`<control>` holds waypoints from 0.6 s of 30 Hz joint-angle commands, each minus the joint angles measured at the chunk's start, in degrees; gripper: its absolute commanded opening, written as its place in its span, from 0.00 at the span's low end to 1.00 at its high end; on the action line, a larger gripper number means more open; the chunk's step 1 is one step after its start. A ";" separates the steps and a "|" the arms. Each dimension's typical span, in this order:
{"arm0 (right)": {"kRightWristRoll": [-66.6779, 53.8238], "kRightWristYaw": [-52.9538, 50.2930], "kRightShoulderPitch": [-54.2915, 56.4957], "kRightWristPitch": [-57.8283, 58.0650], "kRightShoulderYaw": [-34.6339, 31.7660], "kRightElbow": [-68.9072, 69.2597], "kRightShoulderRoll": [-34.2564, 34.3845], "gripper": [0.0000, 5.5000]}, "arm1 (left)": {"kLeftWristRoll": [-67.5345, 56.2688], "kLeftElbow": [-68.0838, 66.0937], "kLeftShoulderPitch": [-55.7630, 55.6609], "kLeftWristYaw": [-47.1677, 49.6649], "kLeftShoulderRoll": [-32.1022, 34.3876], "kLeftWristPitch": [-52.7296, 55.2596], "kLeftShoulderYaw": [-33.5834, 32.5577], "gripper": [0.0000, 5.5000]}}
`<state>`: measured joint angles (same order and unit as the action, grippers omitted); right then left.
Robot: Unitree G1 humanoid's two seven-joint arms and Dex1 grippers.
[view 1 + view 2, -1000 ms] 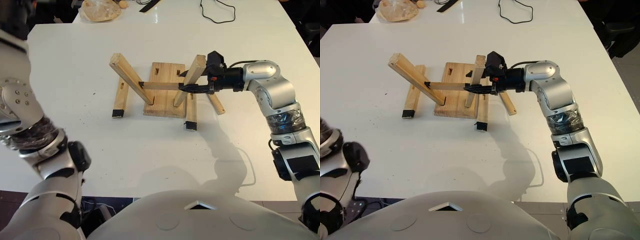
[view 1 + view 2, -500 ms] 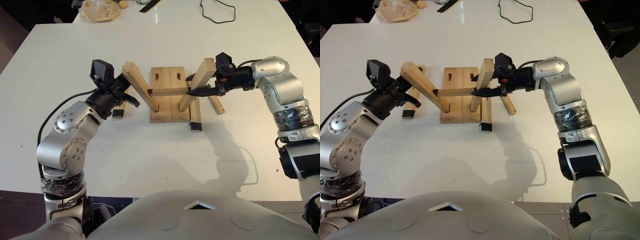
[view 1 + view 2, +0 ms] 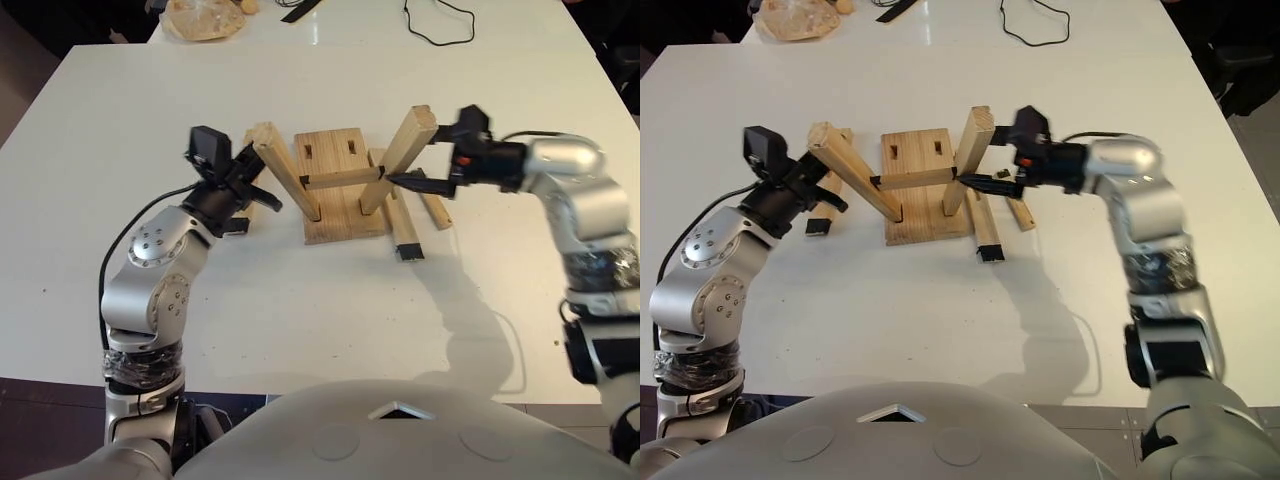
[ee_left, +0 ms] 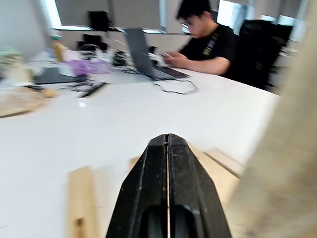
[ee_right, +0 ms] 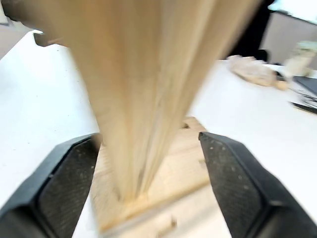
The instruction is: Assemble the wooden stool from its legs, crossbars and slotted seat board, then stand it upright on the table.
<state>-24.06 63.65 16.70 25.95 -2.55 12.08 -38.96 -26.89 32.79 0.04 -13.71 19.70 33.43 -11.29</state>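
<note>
The right gripper (image 3: 408,180) is smeared in your head views, so you cannot tell whether it touches the upright leg (image 3: 400,160). Your right wrist view blurs that leg and crops its end. The left gripper (image 3: 257,192) hides part of the flat leg (image 3: 819,226). A blurred wooden piece (image 4: 282,163) runs off your left wrist view's edge.

Legs (image 3: 285,183), crossbar (image 3: 340,178), seat board (image 3: 345,215): bare pale wood, matt. Desk (image 3: 330,300): smooth, white, slight sheen. Right hand (image 3: 402,180): matt black.
</note>
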 commanded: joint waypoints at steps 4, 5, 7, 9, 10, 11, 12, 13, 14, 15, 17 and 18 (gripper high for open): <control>3.77 -26.98 -12.92 11.50 -10.68 13.01 5.07 0.62 | 8.31 16.29 16.46 14.99 -9.34 1.75 4.73 0.00; 6.62 -35.18 -10.87 12.89 -10.23 11.94 9.24 0.61 | 9.64 17.91 16.86 14.66 -9.09 1.48 8.97 0.00; 9.26 -46.19 -9.37 15.05 -8.09 13.48 17.72 0.55 | 12.50 19.25 15.52 13.56 -8.04 0.20 15.72 0.00; 11.65 -54.30 -10.05 16.22 -3.32 17.80 26.54 0.49 | 13.26 19.20 13.73 15.19 -10.41 -0.35 17.36 0.00; 13.00 -56.89 -10.26 16.25 -0.94 19.21 29.20 0.46 | 13.65 18.63 12.83 16.18 -11.60 -0.55 17.57 0.00; 14.83 -59.59 -10.16 15.84 1.76 20.01 31.72 0.44 | 14.23 17.09 11.07 17.28 -12.94 -0.79 17.89 0.00; 16.14 -61.63 -9.93 15.56 3.99 20.32 33.71 0.40 | 15.27 15.38 9.46 18.17 -13.83 -1.02 18.50 0.00; 17.52 -62.57 -9.50 14.82 6.78 20.35 34.90 0.39 | 16.35 13.59 7.79 18.78 -14.59 -1.39 19.24 0.00; 19.35 -62.64 -8.72 13.56 10.09 19.95 35.18 0.34 | 17.51 11.81 6.11 19.12 -15.10 -1.62 20.39 0.00; 20.74 -62.89 -8.14 12.84 12.36 19.32 35.60 0.32 | 18.86 10.34 5.01 19.24 -15.28 -2.08 21.62 0.00; 23.64 -62.88 -7.04 11.05 16.79 17.19 35.75 0.27 | 21.30 7.56 3.35 19.38 -15.83 -3.22 23.77 0.00; 24.86 -62.62 -6.87 9.90 18.46 15.94 35.60 0.24 | 22.11 6.56 3.02 19.30 -16.04 -3.75 24.23 0.00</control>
<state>-1.02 0.11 8.14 38.28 10.74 30.06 -3.40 -6.36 42.20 4.89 6.38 4.33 30.44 9.52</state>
